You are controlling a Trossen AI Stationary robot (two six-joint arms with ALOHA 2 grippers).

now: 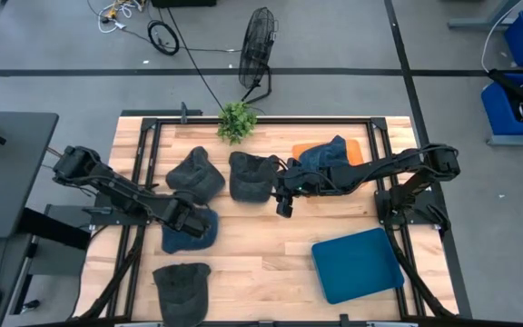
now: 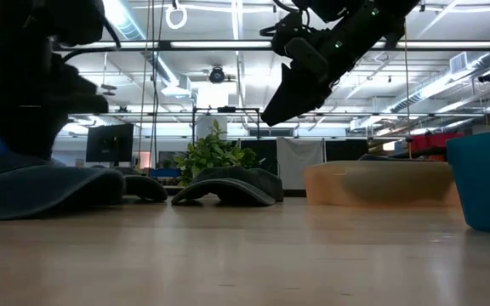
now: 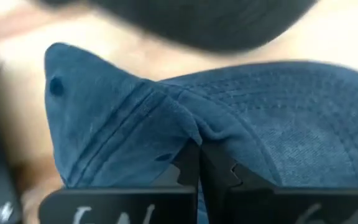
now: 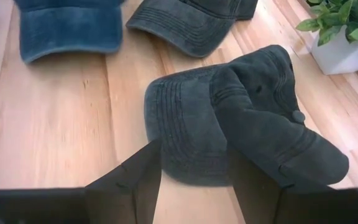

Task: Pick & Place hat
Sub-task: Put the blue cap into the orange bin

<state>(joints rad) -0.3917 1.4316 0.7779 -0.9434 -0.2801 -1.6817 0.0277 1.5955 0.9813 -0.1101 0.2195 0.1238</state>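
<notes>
Several caps lie on the wooden table. My left gripper [image 1: 189, 222] [image 3: 199, 167] is shut on a blue cap [image 1: 203, 238] [image 3: 278, 112] near the table's left side; the cap's brim rests on the table [image 2: 32, 191]. My right gripper [image 1: 284, 207] [image 4: 194, 163] hangs open above the table [image 2: 300, 85], just right of a dark grey cap [image 1: 252, 177] [image 4: 247, 118] that lies on the wood on its brim and crown. It touches nothing. My left gripper pinches a raised fold of the blue cap's crown [image 3: 191, 127] between its two shut fingers, coming from above and slanting down from the table's left. The cap sits on the table under the gripper, its cloth puckered up at the fingers.
Another dark cap [image 1: 193, 173] lies left of the middle one, and a third [image 1: 182, 282] lies at the near edge. A blue cap [image 1: 330, 153] sits in an orange tray [image 1: 352, 153]. A teal tray [image 1: 357, 263] lies near right, a potted plant [image 1: 236, 120] at the far edge.
</notes>
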